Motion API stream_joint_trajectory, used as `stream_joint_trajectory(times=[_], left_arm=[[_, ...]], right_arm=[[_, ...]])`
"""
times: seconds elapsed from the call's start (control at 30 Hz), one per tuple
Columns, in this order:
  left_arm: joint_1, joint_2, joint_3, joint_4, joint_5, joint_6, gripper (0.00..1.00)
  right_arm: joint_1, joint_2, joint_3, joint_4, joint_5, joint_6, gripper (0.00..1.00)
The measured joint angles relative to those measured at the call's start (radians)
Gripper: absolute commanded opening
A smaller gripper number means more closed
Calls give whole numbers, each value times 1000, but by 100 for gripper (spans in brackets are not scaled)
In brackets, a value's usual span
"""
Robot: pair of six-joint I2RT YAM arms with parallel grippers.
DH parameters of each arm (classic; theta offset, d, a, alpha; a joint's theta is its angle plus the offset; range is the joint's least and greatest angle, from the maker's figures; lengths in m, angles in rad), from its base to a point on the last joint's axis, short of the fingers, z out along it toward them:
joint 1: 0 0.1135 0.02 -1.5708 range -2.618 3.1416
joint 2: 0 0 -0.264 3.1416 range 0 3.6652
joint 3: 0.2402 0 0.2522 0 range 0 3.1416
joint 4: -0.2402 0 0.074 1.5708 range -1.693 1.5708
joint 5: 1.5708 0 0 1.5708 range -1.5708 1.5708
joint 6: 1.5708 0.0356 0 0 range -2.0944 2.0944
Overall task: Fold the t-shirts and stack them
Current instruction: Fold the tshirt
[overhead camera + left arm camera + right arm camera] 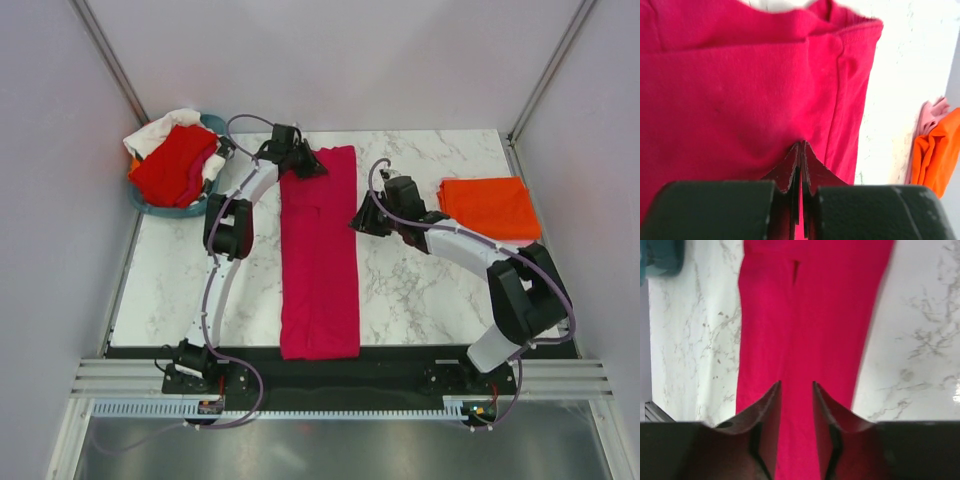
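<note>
Across the marble table (420,290), the left arm stretches forward to the middle of the magenta t-shirt's far end. The left gripper (303,165) is pinched closed on the fabric there. The shirt lies as a long folded strip down the table's middle. The right arm bends inward, and the right gripper (362,220) sits at the strip's right edge, fingers narrowly parted, holding nothing. A folded orange t-shirt (490,207) lies apart at the far right.
</note>
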Motion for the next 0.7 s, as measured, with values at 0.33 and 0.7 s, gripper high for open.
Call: stream_joint_trajectory(times=[0.33,0.7], left_arm=[[32,-16,-41,158,151,-47,46],[73,-542,-637,212,151,43,78]], right_arm=[[-135,258,179,0,-106,76,56],[-241,595,544,-6,-198,105,59]])
